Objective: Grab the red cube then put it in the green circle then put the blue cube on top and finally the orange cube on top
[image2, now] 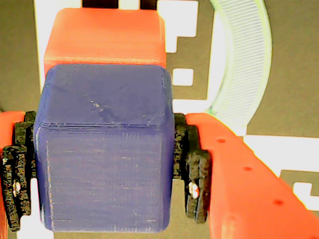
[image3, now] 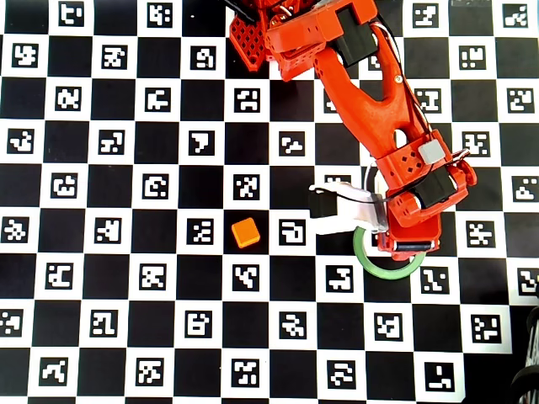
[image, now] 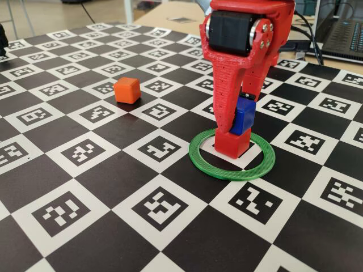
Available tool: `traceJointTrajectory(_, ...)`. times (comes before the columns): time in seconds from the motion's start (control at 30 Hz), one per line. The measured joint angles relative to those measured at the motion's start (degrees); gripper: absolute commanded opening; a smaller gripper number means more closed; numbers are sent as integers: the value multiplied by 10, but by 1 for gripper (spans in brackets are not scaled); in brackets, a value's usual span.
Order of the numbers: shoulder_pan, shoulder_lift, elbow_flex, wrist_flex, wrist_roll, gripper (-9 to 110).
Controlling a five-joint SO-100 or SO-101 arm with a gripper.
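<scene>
The blue cube (image2: 104,149) is clamped between the black padded fingers (image2: 192,164) of the gripper (image: 238,122), as is seen most clearly in the wrist view. In the fixed view the blue cube (image: 244,115) is held just above the red cube (image: 233,141); whether the two are touching cannot be told from that view. The red cube is set inside the green circle (image: 227,169), on the white square of the checkered board (image: 102,170). In the wrist view the red cube (image2: 107,37) is seen directly beyond the blue one, with part of the green circle (image2: 244,64) to the right. The orange cube (image: 126,90) is left well apart on the board, to the left in the fixed view. In the overhead view the orange cube (image3: 245,232) is seen left of the green circle (image3: 375,265), which is partly covered by the arm (image3: 370,101).
</scene>
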Motion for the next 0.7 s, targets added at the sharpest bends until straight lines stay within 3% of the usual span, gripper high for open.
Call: traceJointTrajectory(0.7,4,0,15,-5,7,36)
